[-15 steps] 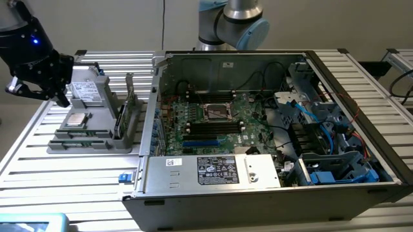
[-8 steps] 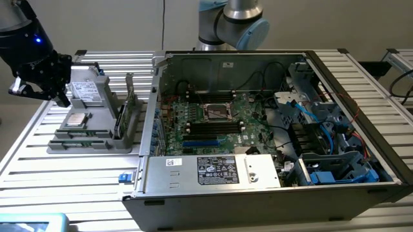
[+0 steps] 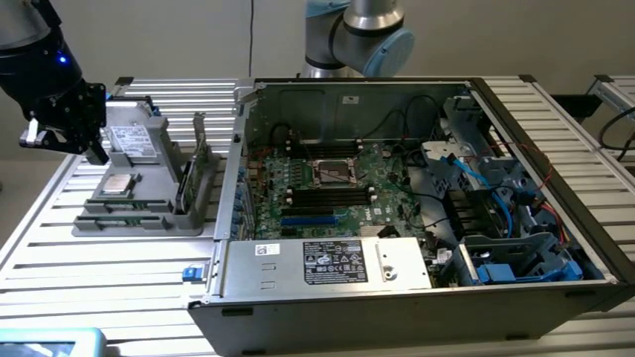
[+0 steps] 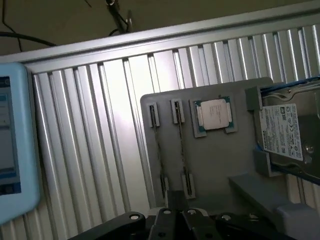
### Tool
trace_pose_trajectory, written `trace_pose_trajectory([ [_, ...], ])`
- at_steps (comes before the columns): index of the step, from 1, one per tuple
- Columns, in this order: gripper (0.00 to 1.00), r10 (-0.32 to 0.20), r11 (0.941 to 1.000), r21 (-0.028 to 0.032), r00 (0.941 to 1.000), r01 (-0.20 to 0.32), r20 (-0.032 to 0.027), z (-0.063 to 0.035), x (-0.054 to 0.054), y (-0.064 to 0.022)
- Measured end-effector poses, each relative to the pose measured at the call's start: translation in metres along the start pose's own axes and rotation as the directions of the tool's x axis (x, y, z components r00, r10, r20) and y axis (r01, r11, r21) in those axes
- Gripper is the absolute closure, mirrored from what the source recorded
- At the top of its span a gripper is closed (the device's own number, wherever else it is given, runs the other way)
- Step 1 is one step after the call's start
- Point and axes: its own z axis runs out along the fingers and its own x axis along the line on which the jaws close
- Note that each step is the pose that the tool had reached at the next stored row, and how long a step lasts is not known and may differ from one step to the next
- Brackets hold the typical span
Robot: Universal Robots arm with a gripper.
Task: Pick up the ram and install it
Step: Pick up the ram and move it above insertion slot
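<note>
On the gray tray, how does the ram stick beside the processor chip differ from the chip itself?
The ram stick is long, thin and stands on edge; the processor chip is square and lies flat. The processor chip has a silver top; the ram stick looks dark. Both sit in the gray tray.

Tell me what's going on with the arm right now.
The gripper is shut with nothing visibly held, and it hangs over the gray parts tray at the exterior view's left. The ram stands on edge in that tray, not yet picked up. The open computer case sits beside the tray, motherboard exposed.
</note>
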Motion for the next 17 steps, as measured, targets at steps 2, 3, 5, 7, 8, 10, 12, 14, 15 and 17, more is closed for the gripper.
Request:
trace_pose_trajectory([
  [2, 0.89, -0.033, 0.9994, -0.0004, 0.9994, 0.033, 0.0003, 0.0000, 0.0000, 0.0001],
  [3, 0.89, -0.047, 0.9989, -0.0006, 0.9989, 0.047, 0.0005, 0.0000, 0.0000, 0.0001],
  [5, 0.89, -0.075, 0.9972, -0.0010, 0.9972, 0.075, 0.0007, 0.0001, 0.0001, 0.0002],
  [7, 0.89, -0.098, 0.9952, -0.0014, 0.9952, 0.098, 0.0009, 0.0001, 0.0002, 0.0005],
  [8, 0.89, -0.110, 0.9939, -0.0016, 0.9939, 0.110, 0.0010, 0.0001, 0.0002, 0.0008],
  [10, 0.89, -0.128, 0.9918, -0.0019, 0.9918, 0.128, 0.0012, 0.0001, 0.0003, 0.0016],
  [12, 0.89, -0.136, 0.9907, -0.0021, 0.9907, 0.136, 0.0013, 0.0002, 0.0004, 0.0021],
  [14, 0.89, -0.139, 0.9903, -0.0020, 0.9903, 0.139, 0.0014, 0.0003, 0.0004, 0.0022],
  [15, 0.89, -0.139, 0.9902, -0.0020, 0.9902, 0.139, 0.0014, 0.0003, 0.0004, 0.0023],
  [17, 0.89, -0.141, 0.9901, -0.0022, 0.9901, 0.141, 0.0013, 0.0005, 0.0005, 0.0024],
])
